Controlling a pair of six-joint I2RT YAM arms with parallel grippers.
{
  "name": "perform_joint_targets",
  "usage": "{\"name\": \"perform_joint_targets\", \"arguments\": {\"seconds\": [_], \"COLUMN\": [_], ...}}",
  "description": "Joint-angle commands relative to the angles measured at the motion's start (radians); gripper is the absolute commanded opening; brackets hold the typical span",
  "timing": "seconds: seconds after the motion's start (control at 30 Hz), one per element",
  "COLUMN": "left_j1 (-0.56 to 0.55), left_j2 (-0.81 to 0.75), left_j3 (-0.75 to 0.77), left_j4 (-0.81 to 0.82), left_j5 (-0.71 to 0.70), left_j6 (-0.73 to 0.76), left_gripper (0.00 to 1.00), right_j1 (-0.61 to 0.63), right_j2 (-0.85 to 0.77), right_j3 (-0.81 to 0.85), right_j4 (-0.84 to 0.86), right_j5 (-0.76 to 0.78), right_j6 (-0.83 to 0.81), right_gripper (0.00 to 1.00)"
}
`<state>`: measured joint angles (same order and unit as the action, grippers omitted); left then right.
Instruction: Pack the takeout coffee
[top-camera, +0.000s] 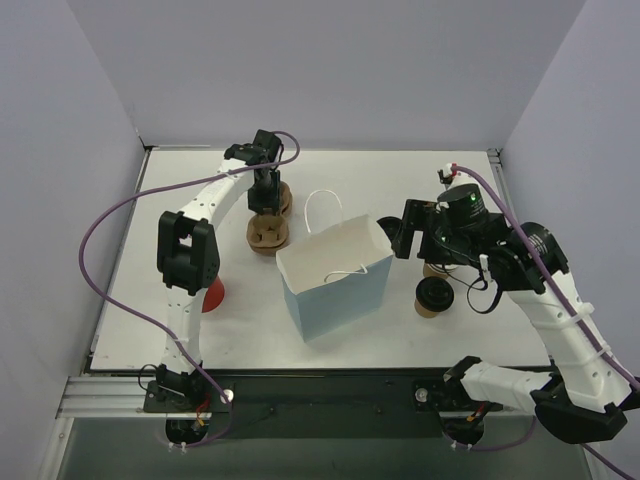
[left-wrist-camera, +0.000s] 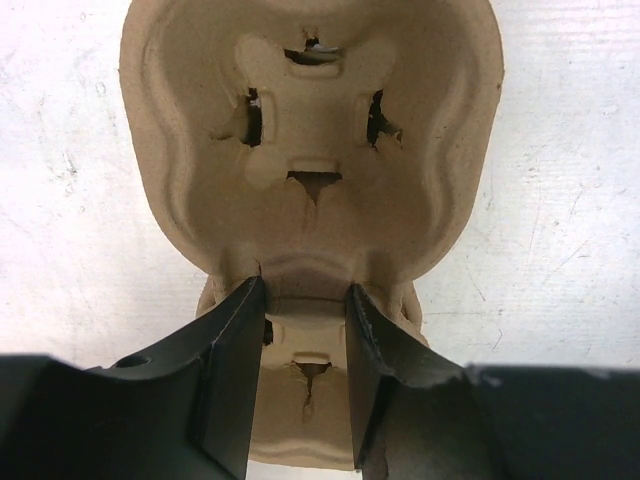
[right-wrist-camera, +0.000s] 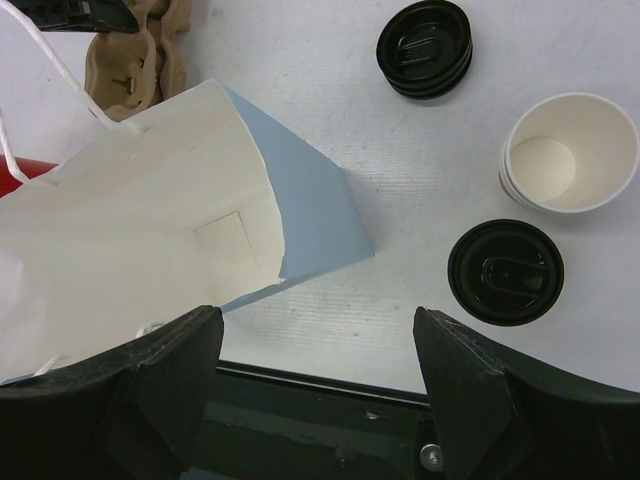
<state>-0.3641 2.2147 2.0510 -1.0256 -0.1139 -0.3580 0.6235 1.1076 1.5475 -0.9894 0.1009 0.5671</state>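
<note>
1. Left claw (left-wrist-camera: 302, 295) straddles the tray (left-wrist-camera: 310, 120) at its waist; I cannot tell if it grips. Red cup (top-camera: 212, 296) sits nearer me than the tray.
2. Right claw (right-wrist-camera: 315, 390) gapes empty; lidded cup (right-wrist-camera: 505, 272) stands upright just ahead-right, nearest this arm.

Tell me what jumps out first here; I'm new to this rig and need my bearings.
The light blue paper bag stands open at mid-table, its white inside gaping. Beyond it on the left, the left claw pinches the middle of a tan pulp tray, while the right claw hangs open by the bag's right edge, near a black-lidded cup.
</note>
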Motion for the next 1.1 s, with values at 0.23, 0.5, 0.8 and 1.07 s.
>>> {"name": "perform_joint_targets", "arguments": {"seconds": [0.23,0.5,0.8,1.07], "left_j1": [0.001,-0.007,-0.016,-0.105], "left_j2": [-0.073,-0.185,-0.427,-0.639], "left_j3": [0.13,0.251,0.285,0.226], "left_j4": [0.003,-0.025,0.019,0.075], "left_j5": [-0.018,0.086,0.395,0.631], "left_j6": [0.021,-0.025,-0.035,0.062], "left_gripper": [0.32,0.31,0.31,0.31], "right_j1": [0.007,0.01,0.01,0.008], "right_j2": [0.024,0.047,0.034,-0.006], "right_j3": [0.042,0.082,0.16,0.152], "right_j4": [-0.029,-0.028,0.009,0.046], "right_j5": [0.008,-0.015,-0.142,-0.181], "right_j6": [-0.013,-0.041,-0.176,-0.23], "right_gripper": [0.79,0.78,0.79,0.8]}}
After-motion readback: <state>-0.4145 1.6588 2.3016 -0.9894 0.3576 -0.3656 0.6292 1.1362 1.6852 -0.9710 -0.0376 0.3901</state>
